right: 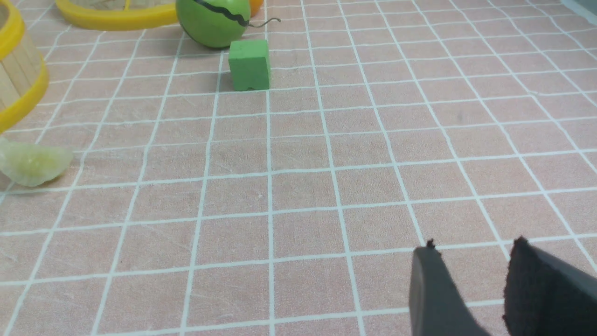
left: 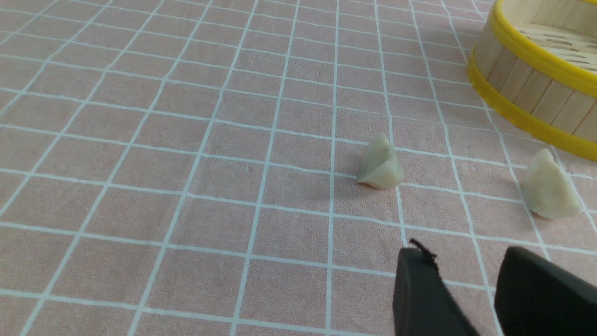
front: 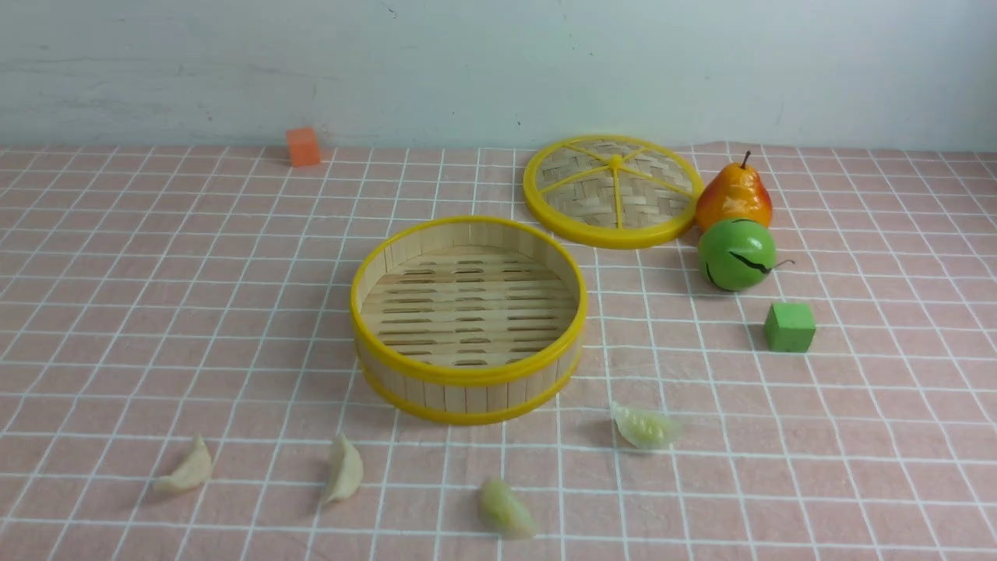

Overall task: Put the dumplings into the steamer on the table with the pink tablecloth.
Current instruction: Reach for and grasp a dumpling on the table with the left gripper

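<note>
the table (front: 872, 483) lies under a pink tablecloth (front: 257, 343) with a white grid. on it, near the middle, sits the round steamer (front: 470, 417), its slatted floor bare. behind it and to the right, the woven lid (front: 615, 191) lies flat, yellow spokes up. both grippers are over the cloth: left gripper (left: 459, 263), fingertips parted, a gap between them, nothing held; right gripper (right: 473, 245), same state, parted and holding nothing. a red-yellow pear (front: 734, 199) stands just beside the lid, with a green round fruit (front: 737, 255) in front of it. four dumplings, all on the cloth, outside the steamer: one pale (front: 188, 469) at far left, one pale (front: 344, 470) nearer the steamer, one greenish (front: 506, 510) in front of it, one greenish (front: 645, 427) to its right front. smallest: green cube (front: 790, 327) in front of the fruit; orange cube (front: 303, 147) at back left, near the wall.
</note>
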